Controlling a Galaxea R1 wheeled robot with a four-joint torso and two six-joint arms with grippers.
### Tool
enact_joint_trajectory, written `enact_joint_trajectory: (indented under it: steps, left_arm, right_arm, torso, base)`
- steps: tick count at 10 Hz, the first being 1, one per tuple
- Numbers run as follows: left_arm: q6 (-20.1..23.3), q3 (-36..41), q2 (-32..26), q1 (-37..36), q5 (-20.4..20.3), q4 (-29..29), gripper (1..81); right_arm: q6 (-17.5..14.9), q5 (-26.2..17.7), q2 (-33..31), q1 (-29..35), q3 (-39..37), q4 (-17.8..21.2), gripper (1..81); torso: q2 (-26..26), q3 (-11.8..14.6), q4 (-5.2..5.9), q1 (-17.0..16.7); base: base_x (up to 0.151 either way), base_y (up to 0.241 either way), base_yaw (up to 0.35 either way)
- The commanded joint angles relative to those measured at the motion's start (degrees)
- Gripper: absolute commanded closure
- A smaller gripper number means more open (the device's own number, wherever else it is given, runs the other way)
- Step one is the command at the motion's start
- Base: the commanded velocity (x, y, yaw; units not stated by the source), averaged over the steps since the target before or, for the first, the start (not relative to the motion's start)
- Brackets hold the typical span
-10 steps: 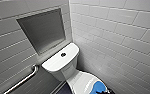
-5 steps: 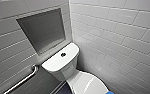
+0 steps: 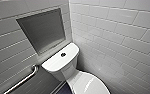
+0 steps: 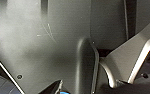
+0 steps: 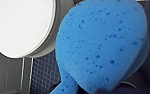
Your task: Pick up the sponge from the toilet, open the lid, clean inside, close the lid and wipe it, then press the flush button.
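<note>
Head view: the toilet (image 3: 66, 65) sits in the tiled corner, the lid (image 3: 91, 85) down, the flush button (image 3: 63, 54) on the tank top. Left wrist view: the left gripper is open. Right wrist view: the right gripper (image 5: 101, 90) is clamped on the sponge (image 5: 101, 42), held just beside the lid's rim, above the dark floor (image 5: 44, 72).

From the left wrist, the robot's wide matte dark-grey plate (image 4: 41, 50) has a thin pale edge, faint scratches and one small round screw (image 4: 19, 76) (near a corner), beside a lighter grey jointed bar (image 4: 138, 52).
</note>
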Motion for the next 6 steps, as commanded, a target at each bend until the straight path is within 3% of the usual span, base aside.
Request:
enact_joint_trajectory:
  steps: [1,6]
  left_arm:
    - [0.3,11.7,-6.8,-0.9,3.9,0.0,1.0]
    - [0.2,17.3,-10.5,-3.0,2.7,-0.1,1.0]
  right_arm:
    - [-0.3,-1.6,-0.8,-5.3,-2.4,-6.8,81.1]
    - [-0.3,0.5,3.3,-14.1,-5.1,-12.8,81.1]
  torso:
    - [0.0,0.0,0.00,0.0]
    - [0.0,0.0,0.00,0.0]
  base:
    - [0.000,0.000,0.000]
    - [0.000,0.000,0.000]
